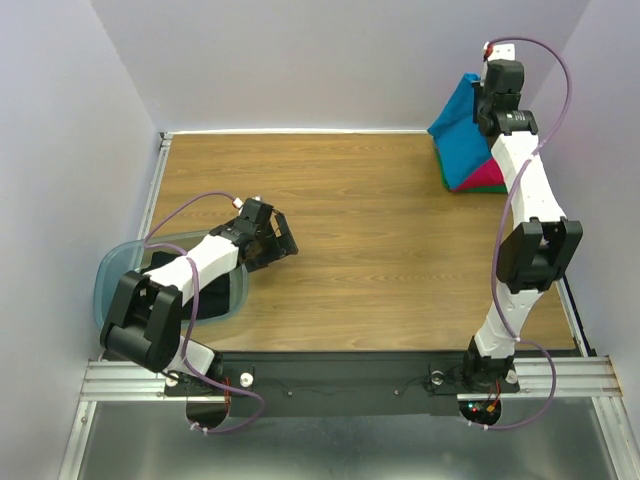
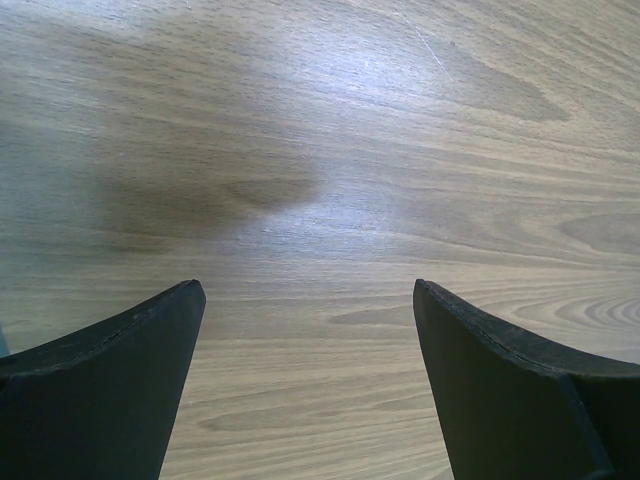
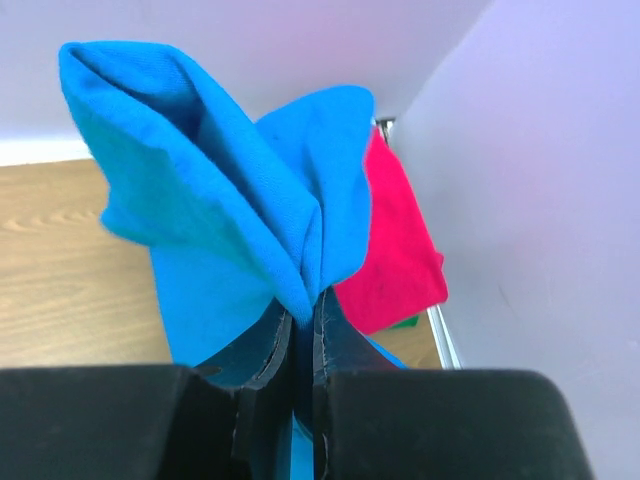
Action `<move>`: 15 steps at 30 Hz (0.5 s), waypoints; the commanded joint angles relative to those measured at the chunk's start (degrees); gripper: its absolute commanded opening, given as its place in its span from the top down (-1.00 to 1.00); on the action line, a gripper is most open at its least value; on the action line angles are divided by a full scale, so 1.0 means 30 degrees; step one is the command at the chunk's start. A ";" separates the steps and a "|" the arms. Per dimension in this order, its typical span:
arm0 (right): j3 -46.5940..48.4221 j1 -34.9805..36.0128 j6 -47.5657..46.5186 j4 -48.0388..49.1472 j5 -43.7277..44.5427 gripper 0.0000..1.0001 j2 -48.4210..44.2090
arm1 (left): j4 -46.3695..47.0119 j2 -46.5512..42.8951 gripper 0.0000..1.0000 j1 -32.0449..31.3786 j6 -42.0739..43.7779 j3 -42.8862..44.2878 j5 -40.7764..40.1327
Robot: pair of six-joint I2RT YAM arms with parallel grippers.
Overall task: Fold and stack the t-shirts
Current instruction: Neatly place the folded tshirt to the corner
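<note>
In the far right corner lies a pile of t-shirts: a bright blue one (image 1: pixel 462 140) on top, a red-pink one (image 1: pixel 487 178) and a sliver of green (image 1: pixel 478 188) beneath. My right gripper (image 1: pixel 487 100) is raised over the pile, shut on a bunched fold of the blue t-shirt (image 3: pixel 240 200), which hangs lifted from the jaws (image 3: pixel 303 305). The red-pink shirt (image 3: pixel 395 260) shows behind it. A black t-shirt (image 1: pixel 160 262) lies in the bin on the left. My left gripper (image 1: pixel 278 238) hovers open over bare wood; its fingers (image 2: pixel 130 370) stand wide apart with nothing between them.
A translucent blue-grey plastic bin (image 1: pixel 112 275) sits at the near left under my left arm. The wooden table (image 1: pixel 360 230) is walled at the back and right. A metal rail (image 1: pixel 350 375) runs along the near edge.
</note>
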 commanded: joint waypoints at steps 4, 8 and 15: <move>0.1562 -0.0040 0.0885 0.1024 0.0123 0.99 -0.0111 | 0.0073 0.0102 -0.96 0.0093 0.0542 0.0673 -0.0096; 0.1125 -0.0683 0.1354 0.0877 -0.0576 0.99 0.0270 | 0.0102 0.0220 -0.96 0.0151 0.0601 0.0702 -0.0096; 0.1854 -0.1445 0.1618 0.0819 -0.1136 0.99 0.1646 | 0.0044 0.0542 -0.96 0.0180 0.0660 0.0761 -0.0125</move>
